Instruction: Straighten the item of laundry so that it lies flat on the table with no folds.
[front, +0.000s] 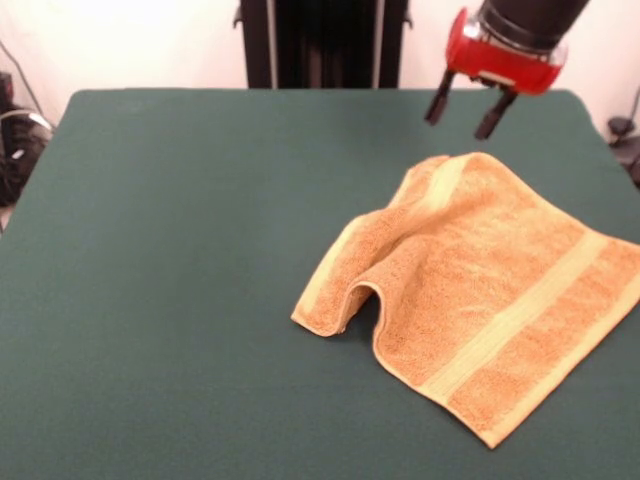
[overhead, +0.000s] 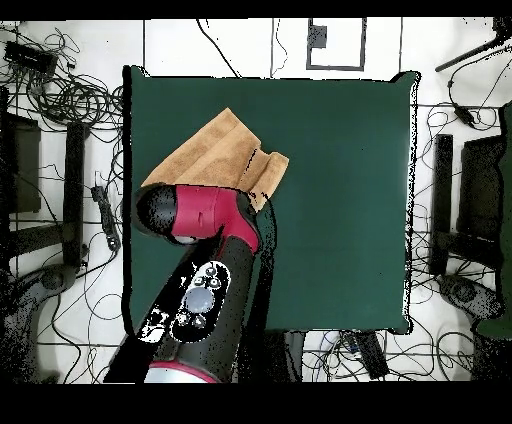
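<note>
The orange-tan towel (front: 480, 290) lies on the right part of the dark green table (front: 180, 280) in the front view. Its left side is folded over and humped up, with a raised loop at the near left corner. A lighter band runs across its right part. My gripper (front: 470, 112) hangs open and empty above the table, just beyond the towel's far corner, not touching it. In the overhead view the towel (overhead: 215, 155) sits at the table's (overhead: 340, 200) upper left, and the arm (overhead: 200, 215) covers its lower edge and hides the gripper.
The pedestal (front: 322, 40) stands at the table's far side. Cables and equipment (overhead: 60, 90) lie on the floor around the table. The towel's right corner reaches the picture's right edge in the front view.
</note>
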